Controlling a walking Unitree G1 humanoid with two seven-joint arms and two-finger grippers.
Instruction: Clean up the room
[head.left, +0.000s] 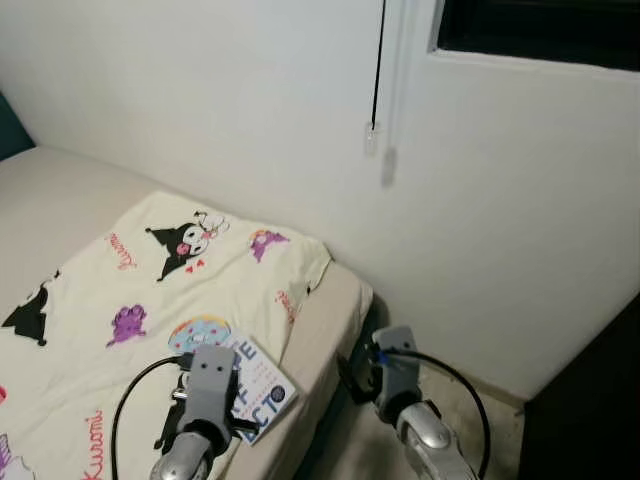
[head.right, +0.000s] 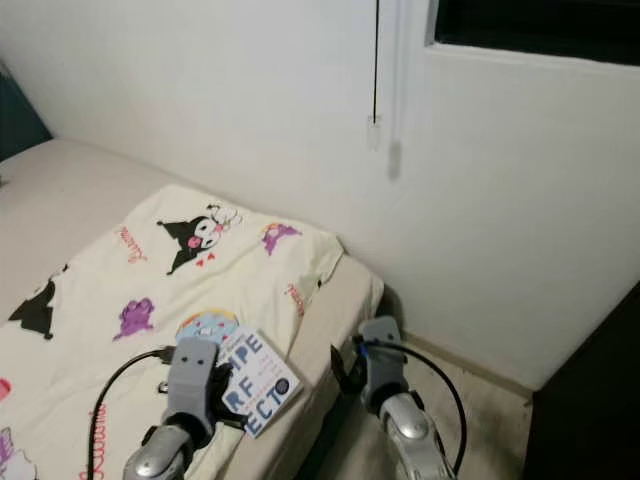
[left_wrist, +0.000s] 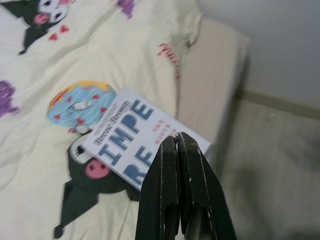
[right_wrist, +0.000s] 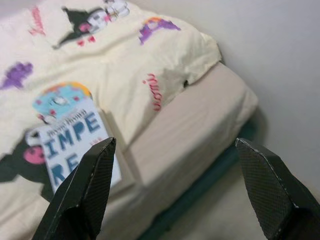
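Book (left_wrist: 131, 135) lies flat on blanket (head.left: 140, 290), angled toward the bed corner.

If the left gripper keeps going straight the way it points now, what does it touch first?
Most likely the book. The left gripper, jaws shut, points at its near corner on the cartoon-print blanket. Depth is unclear; it could slip past onto the mattress edge.

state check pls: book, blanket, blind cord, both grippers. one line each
book: closed, lying flat, cover up, on the blanket near the bed's edge
cartoon-print blanket: spread over the mattress, rumpled at its far corner
blind cord: hanging straight down the wall
left gripper: fingers shut, empty, above the book
right gripper: fingers wide open, empty, beside the bed's edge
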